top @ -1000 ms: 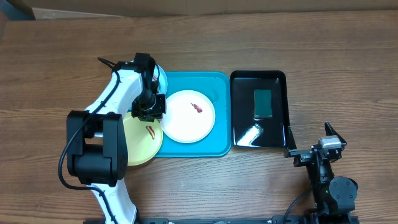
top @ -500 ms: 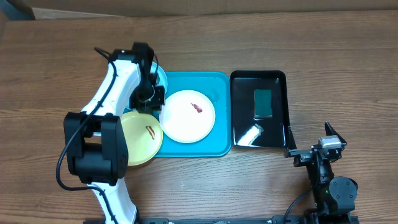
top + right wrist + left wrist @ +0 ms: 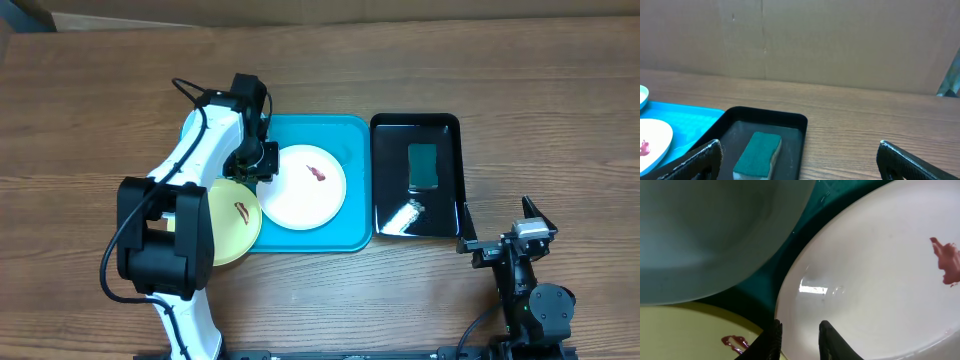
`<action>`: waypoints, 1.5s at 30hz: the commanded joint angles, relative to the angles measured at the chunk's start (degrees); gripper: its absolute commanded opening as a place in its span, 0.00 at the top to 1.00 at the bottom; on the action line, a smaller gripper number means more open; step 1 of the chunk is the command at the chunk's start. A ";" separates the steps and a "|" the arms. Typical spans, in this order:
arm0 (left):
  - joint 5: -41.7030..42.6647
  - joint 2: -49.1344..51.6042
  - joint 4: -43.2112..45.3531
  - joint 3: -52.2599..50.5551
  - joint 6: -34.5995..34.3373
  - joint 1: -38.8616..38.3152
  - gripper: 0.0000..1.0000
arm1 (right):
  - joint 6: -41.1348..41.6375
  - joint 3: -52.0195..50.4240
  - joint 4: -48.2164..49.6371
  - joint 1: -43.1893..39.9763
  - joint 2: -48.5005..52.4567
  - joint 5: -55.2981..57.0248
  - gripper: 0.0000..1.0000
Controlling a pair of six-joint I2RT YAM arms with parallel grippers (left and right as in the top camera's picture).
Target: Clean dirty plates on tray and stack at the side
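The yellow-green plate (image 3: 232,228) lies unmoved, just to the near left of the left end effector (image 3: 252,165). A second ago that end effector hung over the yellow-green plate's rim; it has since shifted right to the left edge of the white plate (image 3: 305,190). Its fingers (image 3: 832,341) stand slightly parted, pinching nothing. The pale aqua plate (image 3: 715,230) sits just beyond it. The white plate rests where it was on the tray (image 3: 350,238). Far right, past the black tray (image 3: 440,135), the right end effector (image 3: 800,150) stays spread wide.
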 commanded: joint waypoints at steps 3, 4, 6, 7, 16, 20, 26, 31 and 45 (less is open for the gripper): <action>-4.26 0.57 0.48 -0.44 -0.46 -0.09 0.73 | 0.39 -0.61 0.35 0.22 -0.57 0.00 0.00; -4.33 0.57 0.48 -0.46 -0.46 -0.09 0.73 | 0.39 -0.61 0.35 0.22 -0.57 0.00 0.00; -4.24 0.57 0.55 -0.57 -0.48 -0.11 0.73 | 0.39 -0.61 0.35 0.22 -0.57 0.00 0.00; -4.20 0.57 0.79 -0.74 -0.74 -0.11 0.73 | 0.39 -0.61 0.37 0.22 -0.57 0.00 0.00; -3.98 0.57 3.30 -3.17 -1.31 -0.11 0.77 | 0.39 -0.61 0.35 0.22 -0.57 0.00 0.00; -3.06 0.57 3.78 -3.17 -1.31 -0.11 0.85 | 0.39 -0.61 0.37 0.22 -0.57 0.00 0.00; -3.10 0.57 5.64 -4.28 -1.29 -0.44 0.83 | 0.39 -0.61 0.35 0.22 -0.57 0.00 0.00; -3.08 0.57 5.77 -4.46 -1.27 -0.44 0.87 | 0.39 -0.61 0.35 0.22 -0.57 0.00 0.00; 0.11 0.57 14.16 -4.50 5.81 -1.29 0.96 | 0.39 -0.61 0.35 0.22 -0.57 0.00 0.00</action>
